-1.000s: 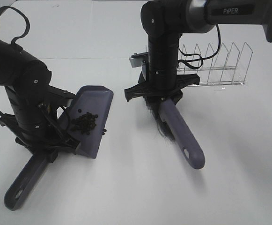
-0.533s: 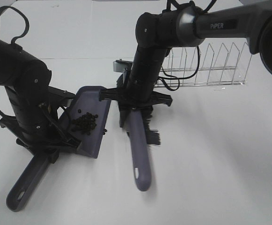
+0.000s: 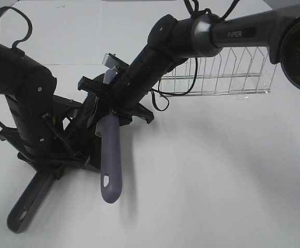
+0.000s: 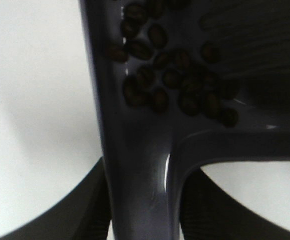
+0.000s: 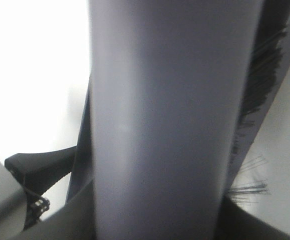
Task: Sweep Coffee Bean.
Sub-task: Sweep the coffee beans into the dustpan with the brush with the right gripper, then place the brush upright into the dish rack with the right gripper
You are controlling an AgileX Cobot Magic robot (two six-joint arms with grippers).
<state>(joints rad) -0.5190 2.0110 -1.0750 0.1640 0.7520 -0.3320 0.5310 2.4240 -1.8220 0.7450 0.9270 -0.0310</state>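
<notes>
Huddling in the dustpan (image 4: 135,165): dark, oval coffee beans (image 4: 172,77).

Both arms are built of matt black rounded segments. The left arm (image 3: 26,88) is fitted with a looping black cable (image 3: 13,23) and a pale screw (image 3: 39,89). The right arm (image 3: 180,39) is marked with white "PiPER" lettering (image 3: 241,33) on grey and hung with thin black cables (image 3: 192,7). The right gripper (image 3: 112,109) is crossed by a flat black bar.

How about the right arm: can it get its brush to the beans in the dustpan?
Probably yes: its brush hangs over the dustpan, bristles right beside the coffee beans, nothing between.
</notes>
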